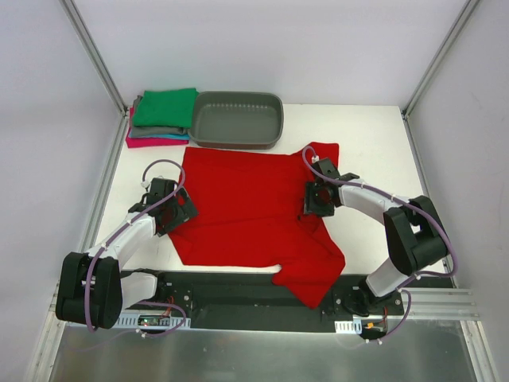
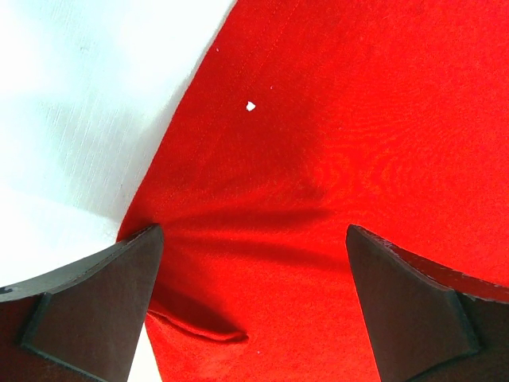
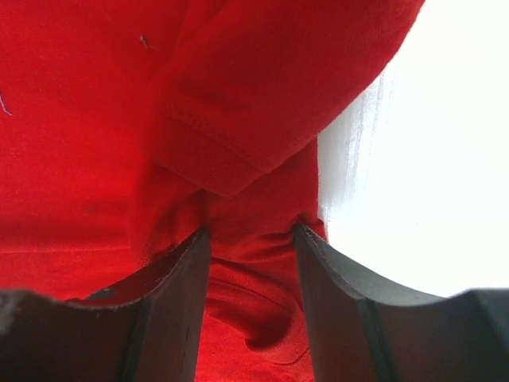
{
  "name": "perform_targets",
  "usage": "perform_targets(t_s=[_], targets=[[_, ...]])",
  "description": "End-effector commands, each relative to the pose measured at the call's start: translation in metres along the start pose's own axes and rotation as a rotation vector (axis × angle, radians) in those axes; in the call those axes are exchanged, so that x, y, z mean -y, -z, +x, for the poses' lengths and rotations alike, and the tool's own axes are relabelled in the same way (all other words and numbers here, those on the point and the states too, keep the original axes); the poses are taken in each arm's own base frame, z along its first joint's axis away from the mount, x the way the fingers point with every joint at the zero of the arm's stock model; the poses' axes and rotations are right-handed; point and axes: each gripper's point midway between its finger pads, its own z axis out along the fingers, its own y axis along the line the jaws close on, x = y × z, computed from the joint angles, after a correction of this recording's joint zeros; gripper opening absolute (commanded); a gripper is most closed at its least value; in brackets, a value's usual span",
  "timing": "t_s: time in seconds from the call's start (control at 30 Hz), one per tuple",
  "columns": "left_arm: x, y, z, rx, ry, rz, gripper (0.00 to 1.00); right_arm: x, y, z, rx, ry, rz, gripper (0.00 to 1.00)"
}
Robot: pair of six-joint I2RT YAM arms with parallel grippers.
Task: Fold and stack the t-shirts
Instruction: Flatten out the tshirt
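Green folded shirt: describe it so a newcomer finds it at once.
Look at the far left corner of the white table, left of the grey tub. A stack of folded shirts sits there; the green shirt is its top layer. Only edges of the grey, teal and magenta ones beneath show, and the red shirt lies unfolded.

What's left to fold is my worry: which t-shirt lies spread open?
The red t-shirt, spread out flat. The green t-shirt and those beneath it sit folded in a stack at the far left, beside the grey tub.
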Motion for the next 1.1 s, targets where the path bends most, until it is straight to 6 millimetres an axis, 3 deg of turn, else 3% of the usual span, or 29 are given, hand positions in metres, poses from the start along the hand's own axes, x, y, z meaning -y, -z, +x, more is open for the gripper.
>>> perform_targets(t_s=[0.0,0.33,0.5,0.6,0.67,0.73,0.77,1.07], targets=[[-0.006,0.0,0.004,-0.011,-0.033,-0.029,0.99,0.023,0.001,0.009,-0.018,-0.001,0.096,0.5],[-0.006,-0.002,0.004,-0.016,-0.031,-0.034,0.99,0.022,0.024,0.011,0.057,-0.014,0.043,0.5],[-0.007,-0.001,0.004,-0.012,-0.03,-0.035,0.99,0.013,0.021,0.019,0.04,-0.017,-0.028,0.5],[-0.006,-0.001,0.004,-0.013,-0.03,-0.03,0.99,-0.002,0.015,0.02,0.023,-0.016,-0.114,0.49],[-0.006,-0.001,0.003,-0.012,-0.03,-0.031,0.99,-0.005,0.012,0.019,0.016,-0.028,-0.122,0.39],[-0.006,-0.001,0.003,-0.011,-0.028,-0.031,0.99,-0.007,0.014,0.017,0.028,-0.036,-0.13,0.2],[-0.006,-0.001,0.003,-0.011,-0.028,-0.033,0.99,-0.006,0.016,0.017,0.035,-0.038,-0.127,0.17],[-0.006,-0.003,0.004,-0.02,-0.029,-0.037,0.99,0.007,0.051,0.027,0.112,0.008,-0.038,0.18]])
